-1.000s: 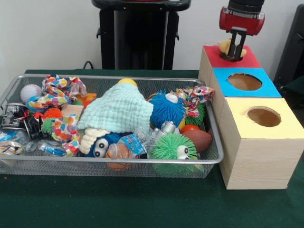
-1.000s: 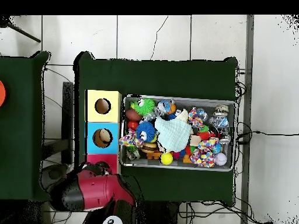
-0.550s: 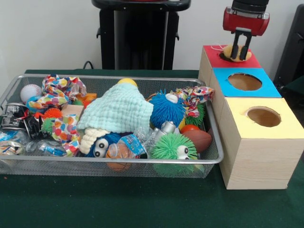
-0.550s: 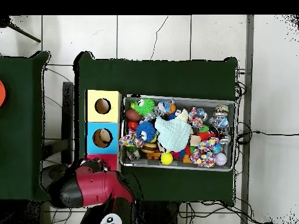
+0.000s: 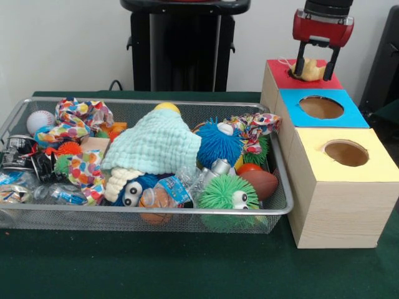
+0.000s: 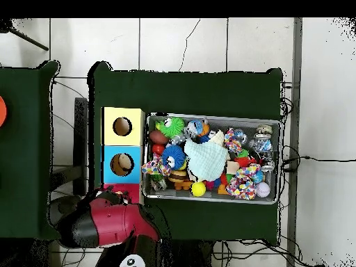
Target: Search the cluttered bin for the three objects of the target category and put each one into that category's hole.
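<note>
In the front view my gripper (image 5: 315, 65) hangs over the red-topped box (image 5: 282, 73) with its fingers spread open. A pale yellow soft object (image 5: 310, 70) lies between the fingers on that box's top, over its hole, and nothing grips it. The wire bin (image 5: 277, 205) to the left holds fuzzy balls, patterned cloths, a baseball (image 5: 40, 120), a small football (image 5: 260, 183) and a mint knitted cloth (image 5: 157, 145). Seen from overhead, the red arm head (image 6: 104, 224) covers the red box and hides the gripper.
The blue-topped box (image 5: 350, 114) and yellow-topped box (image 5: 380, 163) stand in a row in front of the red one, each with a round hole. In the overhead view the bin (image 6: 211, 197) sits right of the boxes (image 6: 107, 126) on the green table (image 6: 195, 90).
The gripper held the yellow object shut over the red box, moved slightly sideways, and has now opened; the object rests on the box top.
</note>
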You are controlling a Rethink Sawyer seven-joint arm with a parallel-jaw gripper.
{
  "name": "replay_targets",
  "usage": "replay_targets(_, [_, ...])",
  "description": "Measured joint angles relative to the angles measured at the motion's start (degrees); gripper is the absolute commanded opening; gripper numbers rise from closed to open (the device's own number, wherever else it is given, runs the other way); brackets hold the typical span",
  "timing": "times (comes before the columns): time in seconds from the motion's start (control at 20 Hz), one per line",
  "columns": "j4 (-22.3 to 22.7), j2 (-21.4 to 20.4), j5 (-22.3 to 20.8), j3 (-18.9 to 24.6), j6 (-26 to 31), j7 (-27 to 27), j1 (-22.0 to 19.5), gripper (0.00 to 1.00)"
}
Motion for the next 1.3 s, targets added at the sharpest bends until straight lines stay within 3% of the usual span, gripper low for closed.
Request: replay_targets(1.3, [0.1,-4.7,0.0,-1.0,1.6,0.0,3.4,1.0])
